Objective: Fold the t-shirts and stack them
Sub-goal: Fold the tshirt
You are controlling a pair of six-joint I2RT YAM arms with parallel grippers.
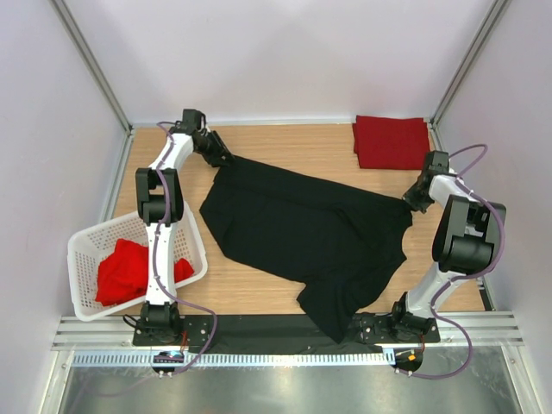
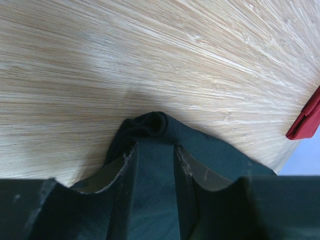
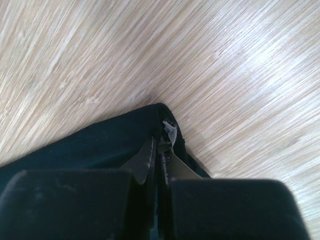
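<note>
Nearest the arm bases, a tail of the plain black cotton t-shirt (image 1: 310,233) reaches the near edge of the light wooden table (image 1: 285,142), and the rest spreads across the middle. At near left stands a white plastic lattice basket (image 1: 82,259) with crumpled bright red cloth (image 1: 125,269) inside. Farther in, the right gripper (image 3: 161,150) has its fingers pressed together on a corner at the black shirt's right edge, pinching the fabric between the tips. Farther still, the left gripper (image 2: 155,165) is open over the shirt's far left corner. Its fingers (image 2: 126,172) stand partly apart, with the shirt lying loose beneath the gap and past the tips. In the far right corner lies a folded bright red t-shirt (image 1: 392,142), apart from the black one.
</note>
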